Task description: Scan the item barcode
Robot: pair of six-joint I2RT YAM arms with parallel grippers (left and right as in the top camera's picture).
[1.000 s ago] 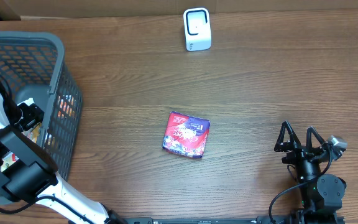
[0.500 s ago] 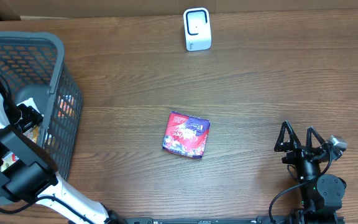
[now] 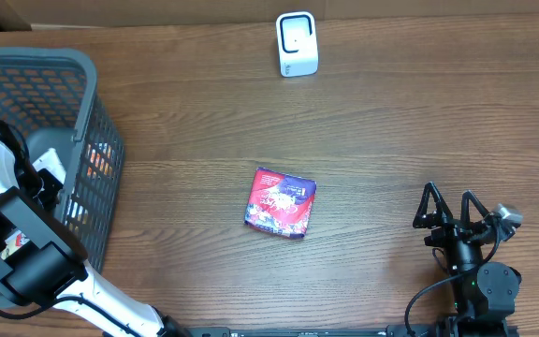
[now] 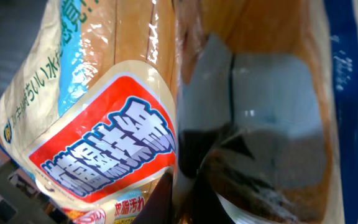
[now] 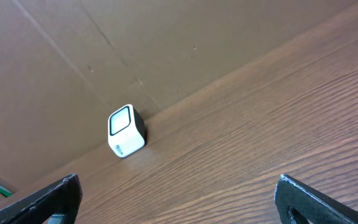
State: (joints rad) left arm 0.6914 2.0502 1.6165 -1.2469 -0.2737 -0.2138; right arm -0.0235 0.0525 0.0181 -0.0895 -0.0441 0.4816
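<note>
My left gripper (image 3: 50,180) reaches down inside the grey basket (image 3: 90,103). In the left wrist view it (image 4: 179,190) is shut, its dark fingers (image 4: 159,200) pinching the clear film of a pack of floor-cleaning wipes with a red and orange label and blue Japanese lettering. The pack fills that view, so I cannot see a barcode. The white scanner (image 3: 297,43) stands at the table's far edge, also visible in the right wrist view (image 5: 126,130). My right gripper (image 3: 449,208) rests open at the front right, nothing between its fingers (image 5: 178,190).
A red and purple packet (image 3: 282,202) lies flat in the middle of the wooden table. More packaged goods lie in the basket beside the held pack, one of them blue (image 4: 353,93). A cardboard wall (image 5: 104,50) stands behind the scanner.
My left gripper has gone from open to shut on the pack of wipes inside the basket, and its wrist has shifted slightly. The right arm and the packet on the table have not moved.
</note>
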